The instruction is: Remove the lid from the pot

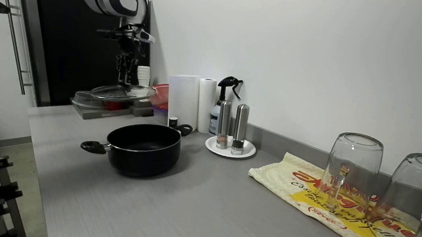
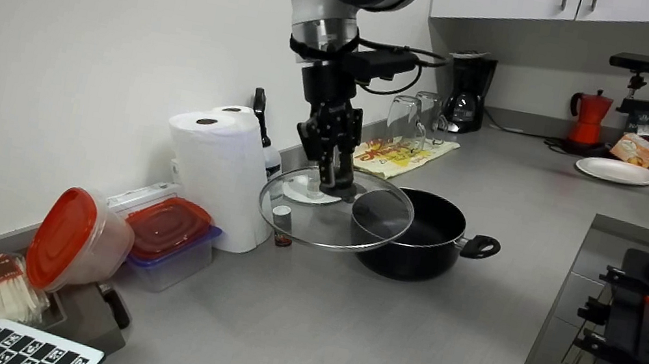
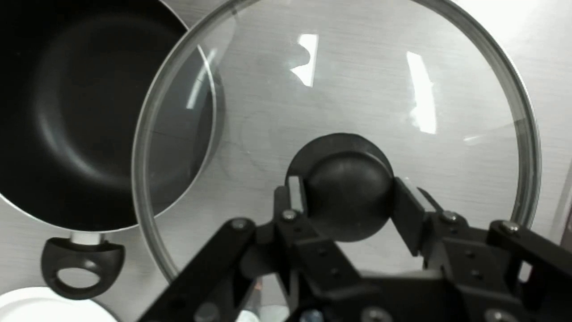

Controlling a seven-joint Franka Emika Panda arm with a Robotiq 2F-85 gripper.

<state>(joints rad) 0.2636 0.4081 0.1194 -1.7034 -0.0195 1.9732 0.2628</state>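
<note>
The lid is round clear glass with a metal rim and a black centre knob (image 3: 351, 197). My gripper (image 3: 347, 190) is shut on the knob, one finger on each side. In both exterior views the lid (image 1: 120, 94) (image 2: 317, 227) hangs in the air under my gripper (image 1: 124, 81) (image 2: 336, 185), roughly level or slightly tilted. The black pot (image 1: 143, 160) (image 2: 426, 262) stands uncovered on the counter with its inside showing. The lid is off to one side of the pot and higher; in the wrist view its edge overlaps the pot (image 3: 107, 112).
Paper towel rolls (image 2: 214, 170), a spray bottle (image 1: 215, 115) and two grinders on a white plate (image 1: 231, 152) stand along the wall. Plastic containers (image 2: 173, 236) are near the lid's side. Glass mugs (image 1: 353, 171) stand on a yellow cloth (image 1: 286, 169).
</note>
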